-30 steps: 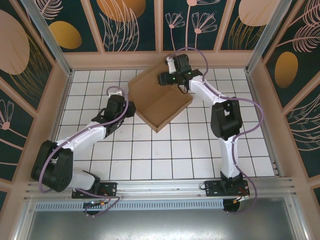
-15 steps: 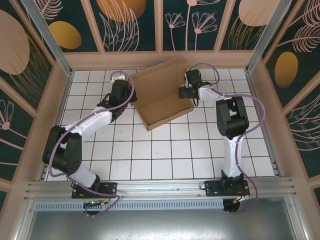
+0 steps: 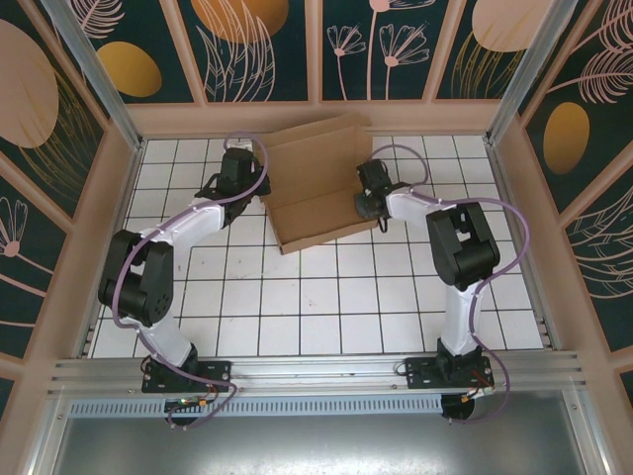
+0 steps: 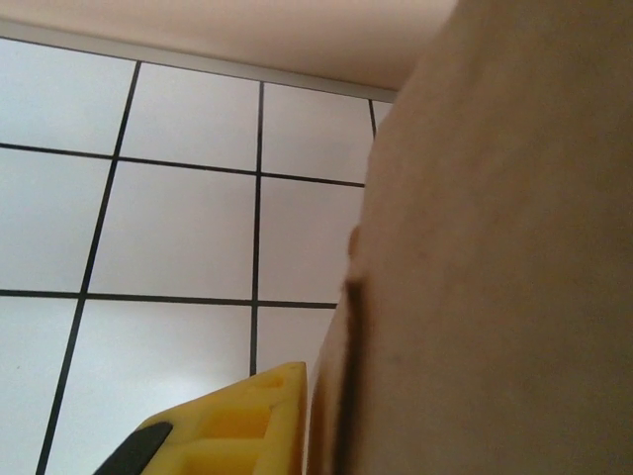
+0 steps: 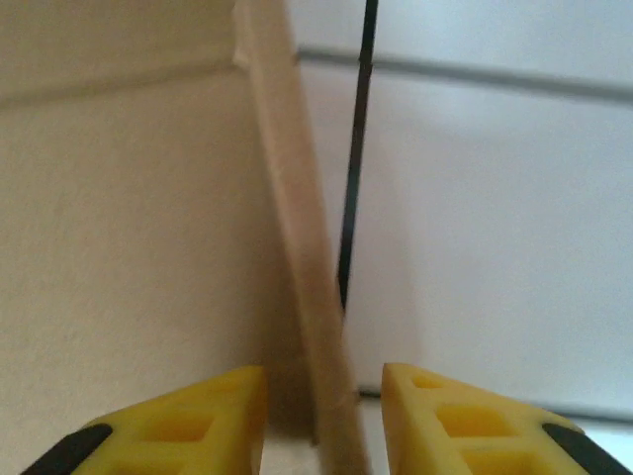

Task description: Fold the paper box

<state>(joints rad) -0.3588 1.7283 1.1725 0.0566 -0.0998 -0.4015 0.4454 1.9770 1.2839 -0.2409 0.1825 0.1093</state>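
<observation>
At the far middle of the table (image 3: 297, 297): paper box (image 3: 321, 213), long axis left-right, lid raised on the far side. Right claw (image 5: 321, 416) spread astride its right wall. Left claw (image 3: 247, 181) beside its left edge; spread or pressed together, cannot tell.

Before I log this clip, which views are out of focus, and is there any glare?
Top external: sharp and evenly lit, the paper box crisp. Left wrist: the box is a close brown blur, the tile lines sharper. Right wrist: box wall and yellow fingers soft; no glare.
</observation>
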